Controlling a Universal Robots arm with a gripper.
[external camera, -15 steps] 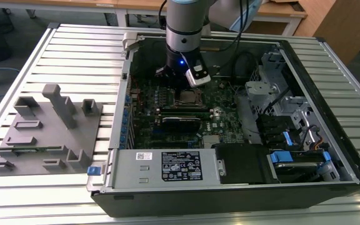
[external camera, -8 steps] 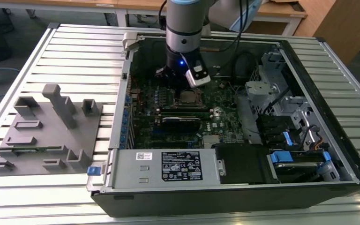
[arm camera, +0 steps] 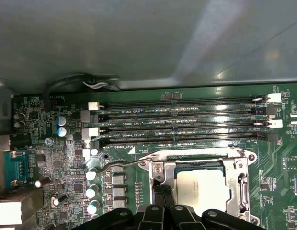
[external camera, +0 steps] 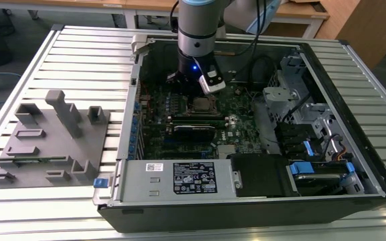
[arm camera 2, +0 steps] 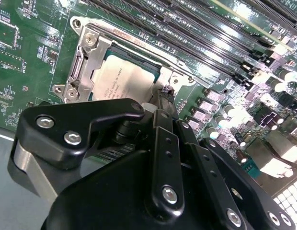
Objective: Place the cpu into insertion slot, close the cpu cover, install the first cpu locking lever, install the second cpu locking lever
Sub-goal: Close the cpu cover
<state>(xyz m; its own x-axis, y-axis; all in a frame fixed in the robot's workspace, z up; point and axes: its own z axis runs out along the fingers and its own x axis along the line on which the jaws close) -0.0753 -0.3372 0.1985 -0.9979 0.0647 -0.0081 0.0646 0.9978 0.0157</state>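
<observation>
cpu (arm camera: pixel 203 189) sits flat on the motherboard (arm camera: pixel 57 158), dull metal top up. The cpu cover (arm camera: pixel 240 184) looks folded down around it, w/ the chip showing thru the window. So imo the first two steps are done and it's lever time.

The end effector (arm camera: pixel 163 191) hangs right beside the cpu, at the corner where a thin wire locking lever (arm camera: pixel 124 163) comes off. Its tips are pinched together and afaict there's nothing between them. My guess: closed tips make a narrow poker, better for nudging a skinny wire than gripping it would be. The lever angles out away from the cpu instead of lying tucked along the cover, so prob not latched. Can't tell about the lever on the cpu's other side.

Stuff around:
- RAM slots (arm camera: pixel 177 127) run just past the cpu, on the side away from the end effector.
- A row of capacitors (arm camera: pixel 92 191) stands near the lever's free end, so tight there.
- In the exterior view the pc case (external camera: pixel 247 211) lies open on the slatted bench (external camera: pixel 66 50). The arm drops straight down onto the cpu, prob bc the case walls box it in.
- Power supply (external camera: pixel 179 178) and drive cage (external camera: pixel 280 98) are both well away from the cpu.
- A grey fixture (external camera: pixel 45 135) is well apart from the cpu, outside the case.
</observation>
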